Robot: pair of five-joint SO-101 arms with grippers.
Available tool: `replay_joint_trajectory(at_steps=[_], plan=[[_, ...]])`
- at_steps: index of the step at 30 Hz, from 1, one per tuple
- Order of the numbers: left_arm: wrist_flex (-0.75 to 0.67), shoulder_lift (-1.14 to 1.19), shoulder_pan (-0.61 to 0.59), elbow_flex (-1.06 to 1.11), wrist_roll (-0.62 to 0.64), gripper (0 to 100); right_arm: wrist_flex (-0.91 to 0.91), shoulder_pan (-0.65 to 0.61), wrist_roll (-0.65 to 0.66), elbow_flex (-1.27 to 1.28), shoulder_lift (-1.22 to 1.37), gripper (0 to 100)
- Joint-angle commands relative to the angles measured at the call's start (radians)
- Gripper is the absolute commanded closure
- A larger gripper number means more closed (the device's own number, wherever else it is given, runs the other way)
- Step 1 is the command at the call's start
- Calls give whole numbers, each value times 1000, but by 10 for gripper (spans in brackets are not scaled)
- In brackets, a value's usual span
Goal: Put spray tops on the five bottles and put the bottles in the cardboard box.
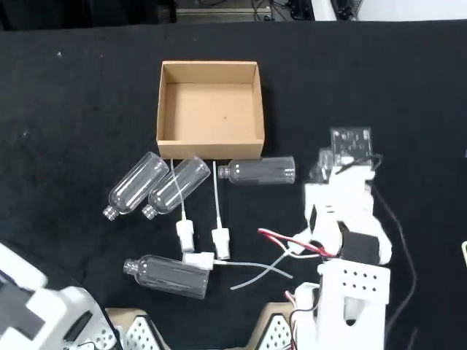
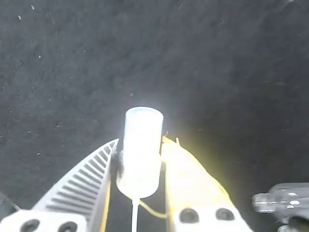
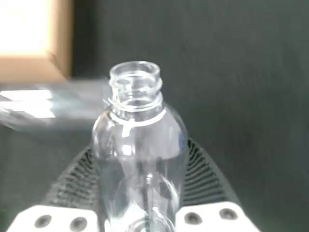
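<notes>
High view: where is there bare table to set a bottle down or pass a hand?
Free: the table left of the cardboard box, the strip behind it, and right of it beyond the right arm. Crowded: in front of the box, with four bottles, spray tops and tubes.

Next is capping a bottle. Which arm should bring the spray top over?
Likely left. The left gripper is shut on a white cylindrical spray top with a thin tube; the right gripper is shut on a clear plastic bottle with an open neck, and can hold it steady.
</notes>
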Motion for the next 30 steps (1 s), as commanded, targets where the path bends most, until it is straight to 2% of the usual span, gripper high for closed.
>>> replay_joint_trajectory(at_steps=[1, 5, 10, 13, 19, 25, 30], plan=[[5, -183, 134, -13, 109, 970, 20, -178, -46, -177, -31, 988], [-2, -305, 318, -96, 199, 970, -38, -405, -129, -232, -30, 988], [-64, -430, 553, -182, 358, 970, -255, -657, -201, -176, -30, 988], [-150, -482, 687, -183, 397, 970, -393, -752, -199, -107, -30, 988], [-287, -525, 931, -182, 405, 968, -542, -799, -199, 38, -30, 988], [-439, -525, 1208, -183, 397, 967, -554, -799, -199, 73, -31, 988], [-483, -523, 1331, -182, 397, 967, -554, -793, -199, 77, -31, 988]])
